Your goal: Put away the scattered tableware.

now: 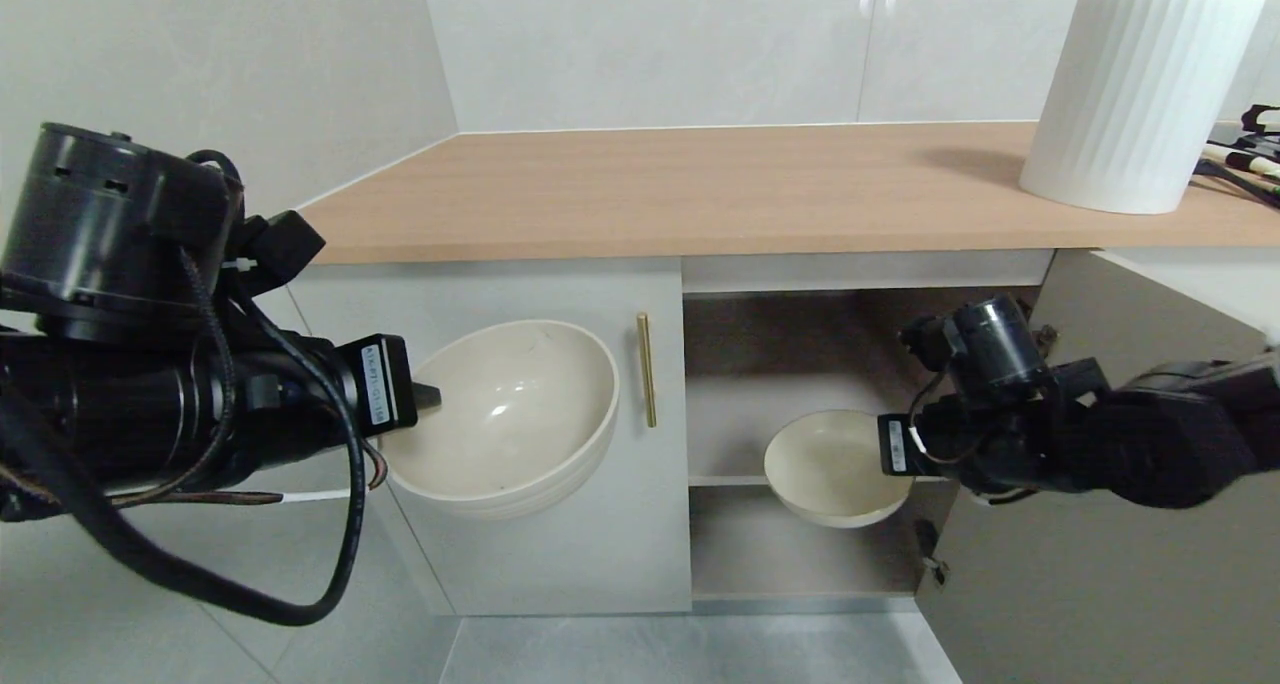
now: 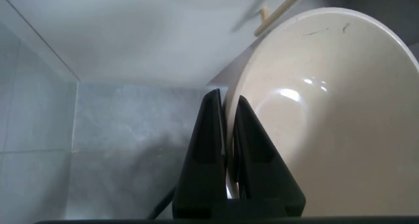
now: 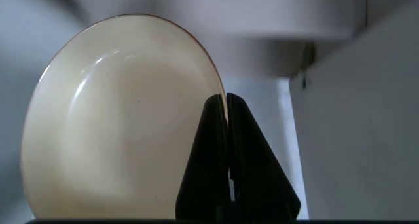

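Fingers [image 2: 211, 139] of the left gripper [image 1: 430, 396] are pressed onto the rim of the large bowl [image 1: 520, 414], one on the inner face and one on the outer face, with the wall of the bowl between them. The left wrist view shows the same pinch at the left gripper [image 2: 226, 103], with the large bowl [image 2: 327, 119] extending away from the fingertips. The large bowl is held off the floor in front of the closed cabinet door [image 1: 560, 544], below the front edge of the countertop [image 1: 700, 184] and just beside the brass handle [image 1: 645, 369]. It is tilted on its side, with the hollow facing up and toward the head camera.

The right gripper [image 1: 893, 446] is closed on the rim of the small bowl [image 1: 825, 464] in the same manner. In the right wrist view, the right gripper [image 3: 227, 99] pinches the edge of the small bowl [image 3: 124, 119]. The small bowl is at the open cabinet compartment, level with the front edge of the shelf [image 1: 725, 481], and is tilted. Contact between the bowl and the shelf cannot be determined. The open door [image 1: 1100, 584] stands at the right side of the compartment.

A white ribbed container [image 1: 1135, 94] stands upright near the right end of the countertop.
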{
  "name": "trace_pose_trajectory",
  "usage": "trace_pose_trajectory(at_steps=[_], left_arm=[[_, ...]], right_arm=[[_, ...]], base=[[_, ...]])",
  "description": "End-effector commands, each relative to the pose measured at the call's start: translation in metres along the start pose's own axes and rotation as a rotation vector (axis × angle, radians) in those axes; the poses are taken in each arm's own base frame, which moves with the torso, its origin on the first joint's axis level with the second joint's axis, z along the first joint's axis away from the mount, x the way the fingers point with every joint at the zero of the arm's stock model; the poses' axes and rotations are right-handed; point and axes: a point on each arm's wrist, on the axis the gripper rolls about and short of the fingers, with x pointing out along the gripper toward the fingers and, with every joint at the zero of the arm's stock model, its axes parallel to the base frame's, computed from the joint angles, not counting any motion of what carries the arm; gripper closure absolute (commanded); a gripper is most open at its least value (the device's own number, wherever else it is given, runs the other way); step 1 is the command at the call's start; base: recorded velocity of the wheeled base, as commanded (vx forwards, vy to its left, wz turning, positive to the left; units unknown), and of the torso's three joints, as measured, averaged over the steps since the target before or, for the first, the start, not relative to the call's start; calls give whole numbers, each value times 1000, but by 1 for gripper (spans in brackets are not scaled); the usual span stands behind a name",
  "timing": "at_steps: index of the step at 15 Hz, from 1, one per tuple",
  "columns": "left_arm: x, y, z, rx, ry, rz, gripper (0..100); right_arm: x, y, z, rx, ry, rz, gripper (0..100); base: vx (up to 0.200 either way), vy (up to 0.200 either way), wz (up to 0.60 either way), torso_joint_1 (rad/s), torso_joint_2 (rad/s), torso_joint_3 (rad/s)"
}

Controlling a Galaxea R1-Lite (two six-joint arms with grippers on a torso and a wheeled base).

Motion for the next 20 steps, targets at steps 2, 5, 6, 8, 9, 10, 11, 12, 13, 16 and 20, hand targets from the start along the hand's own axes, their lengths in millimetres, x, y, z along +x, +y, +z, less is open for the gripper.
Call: trace_pose_trajectory(at_steps=[2, 5, 6, 8, 9, 10, 11, 12, 13, 16, 20], left_arm=[[18, 0, -4, 18, 42, 25, 100], [20, -1, -5, 35, 33, 19, 100], [21, -1, -4, 35, 30, 18, 100], [20, -1, -4, 35, 29, 17, 100], [20, -1, -4, 35, 29, 17, 100], [19, 0, -5, 35, 30, 18, 100], [19, -1, -5, 36, 29, 16, 100], [19, 0, -5, 36, 29, 17, 100], [20, -1, -5, 34, 30, 18, 100], [20, -4, -7, 43, 36, 8, 100], [20, -4, -8, 45, 37, 6, 100]], right_arm=[[99, 6, 6, 16, 27, -80, 100], [149, 7, 3, 31, 16, -145, 100], [160, 4, 5, 49, 9, -154, 100], [174, -1, 6, 86, -4, -179, 100], [182, -7, 5, 111, -9, -203, 100], [196, -13, 7, 124, -27, -242, 100], [205, -12, 6, 125, -35, -253, 100], [208, -12, 7, 126, -43, -258, 100], [213, -14, 10, 133, -59, -273, 100], [227, -16, 8, 143, -74, -290, 100], [234, -18, 11, 153, -94, -300, 100]], base=[[0, 0, 0, 0, 0, 0], [0, 0, 0, 0, 0, 0], [0, 0, 0, 0, 0, 0], [0, 0, 0, 0, 0, 0], [0, 0, 0, 0, 0, 0], [0, 0, 0, 0, 0, 0], [0, 0, 0, 0, 0, 0], [0, 0, 0, 0, 0, 0], [0, 0, 0, 0, 0, 0], [0, 0, 0, 0, 0, 0], [0, 0, 0, 0, 0, 0]])
